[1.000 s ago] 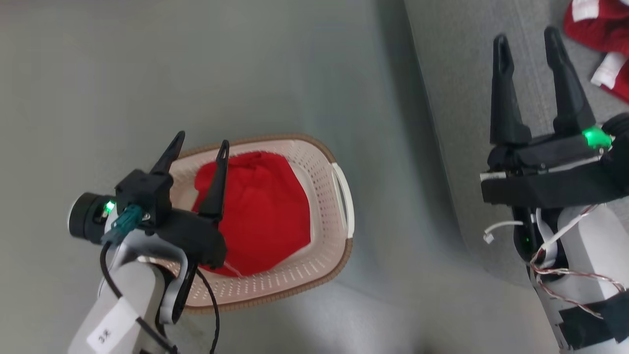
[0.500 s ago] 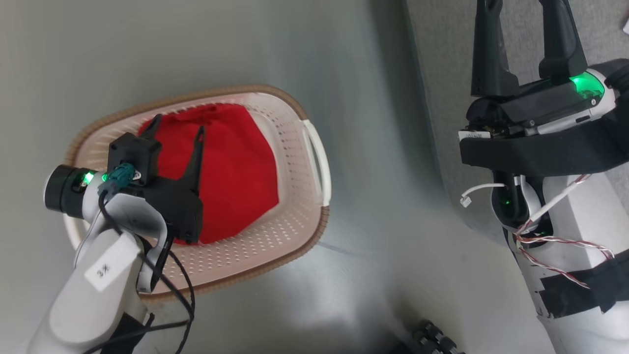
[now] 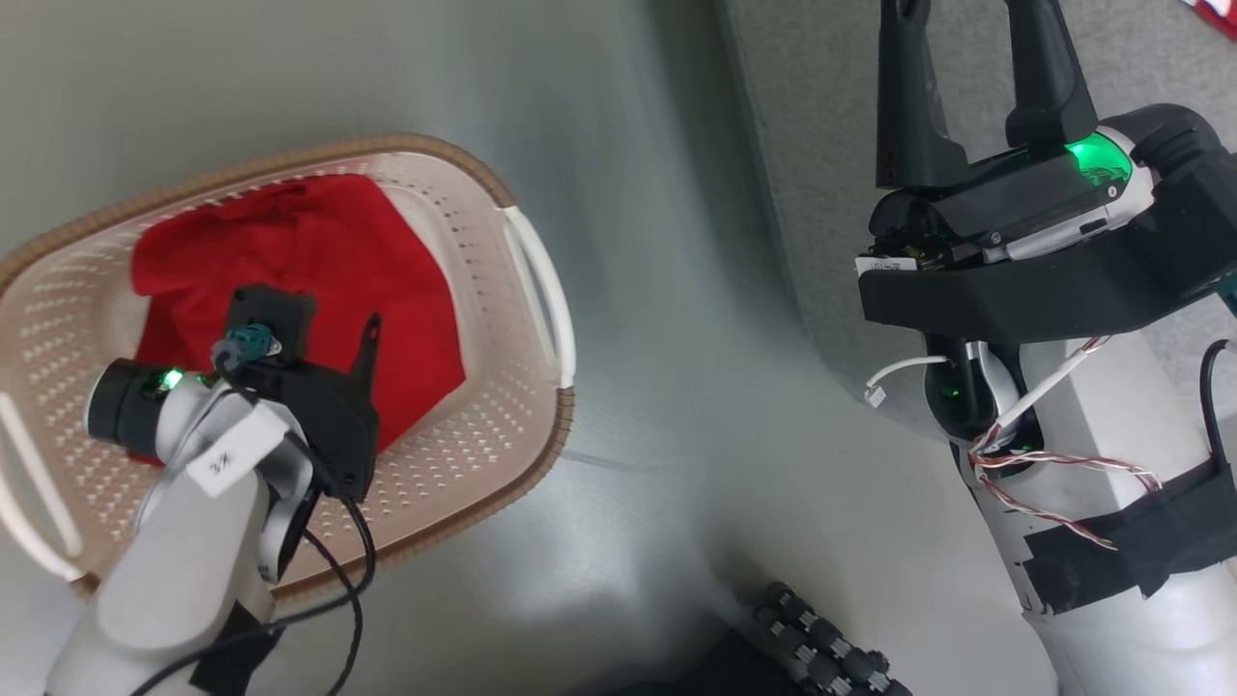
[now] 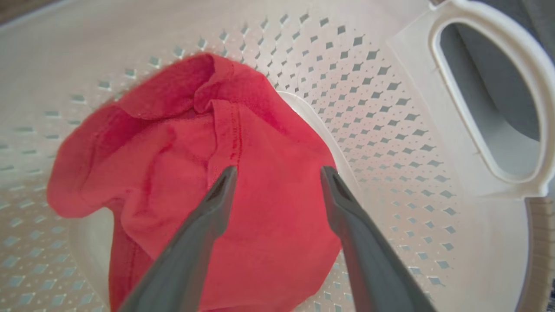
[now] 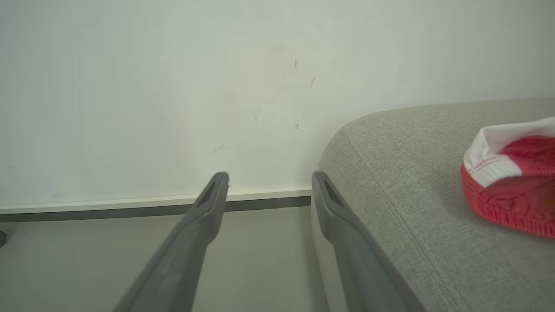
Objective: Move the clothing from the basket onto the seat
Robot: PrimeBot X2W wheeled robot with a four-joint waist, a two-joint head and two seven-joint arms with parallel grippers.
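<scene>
The cream basket (image 3: 454, 464) sits on the grey floor (image 3: 676, 435) at the left of the head view. The plain red garment (image 3: 319, 242) lies crumpled in its bottom, covering much of the base. The left gripper (image 4: 279, 171) reaches down into the basket from the lower left. In its wrist view its two fingers (image 4: 204, 225) stand well apart, tips over the red cloth and holding nothing. Whether the tips touch the fabric I cannot tell. A white side handle (image 4: 444, 86) of the basket shows at the upper right of that view.

At the right of the head view the grey seat (image 3: 812, 116) runs up the frame, with bare floor between its edge and the basket. The right gripper (image 5: 269, 175) hovers by the seat's edge, its fingers (image 5: 347, 234) spread wide and empty, pointing toward a pale wall (image 5: 173, 86). The other red garment (image 5: 511, 173), with a white trim band, lies on the seat at the right edge of the right wrist view, well clear of that gripper.
</scene>
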